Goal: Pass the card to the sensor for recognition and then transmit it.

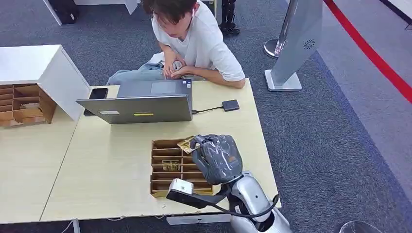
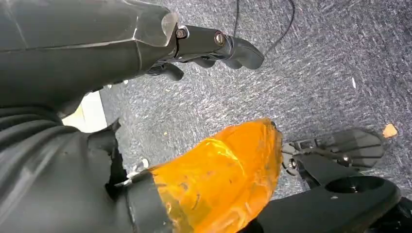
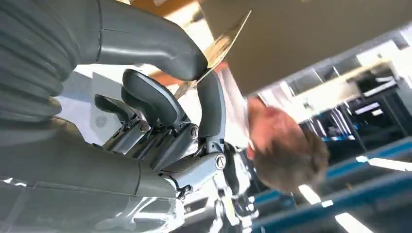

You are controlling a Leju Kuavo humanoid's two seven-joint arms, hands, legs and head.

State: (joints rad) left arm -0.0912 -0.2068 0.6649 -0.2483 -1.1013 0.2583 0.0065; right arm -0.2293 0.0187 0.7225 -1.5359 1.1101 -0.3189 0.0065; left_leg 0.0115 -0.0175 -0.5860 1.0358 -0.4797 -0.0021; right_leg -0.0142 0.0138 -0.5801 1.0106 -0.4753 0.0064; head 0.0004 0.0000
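On the pale wooden table (image 1: 111,165), my right hand (image 1: 217,158) pinches the thin tan card (image 1: 186,143) just above the brown compartmented tray (image 1: 167,167). My left hand (image 2: 214,46) hangs empty, fingers apart. The small black sensor (image 1: 231,105) and the handover remain.

No text, brand, number or label can be read in any of the views; the laptop (image 1: 141,108) on the desk (image 1: 97,165) carries a small yellow strip and a pale sticker on its lid, both too small to make out; the grey standing panel (image 1: 299,39) on the floor bears a round dotted emblem with no legible letters; the card (image 1: 186,143) pinched in the right hand (image 1: 217,158) shows a printed pattern, blurred beyond reading.
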